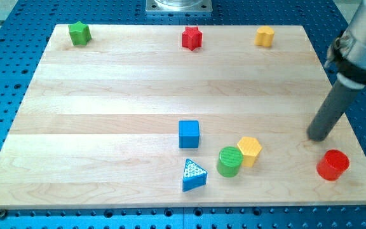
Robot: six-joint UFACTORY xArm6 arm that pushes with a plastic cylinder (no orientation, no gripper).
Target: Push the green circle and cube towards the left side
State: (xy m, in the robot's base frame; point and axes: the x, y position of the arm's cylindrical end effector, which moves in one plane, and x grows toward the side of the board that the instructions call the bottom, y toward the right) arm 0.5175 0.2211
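Note:
The green circle (229,161) sits low on the board, right of centre, touching the yellow hexagon (250,150) on its right. The blue cube (189,134) stands up and to the left of the green circle, a small gap apart. My tip (319,137) rests on the board far to the right of both, just above the red cylinder (332,165). The rod rises from it toward the view's top right.
A blue triangle (194,175) lies below the cube, left of the green circle. A green star (79,33), a red star (192,38) and a yellow heart (264,36) line the top edge of the wooden board (107,127).

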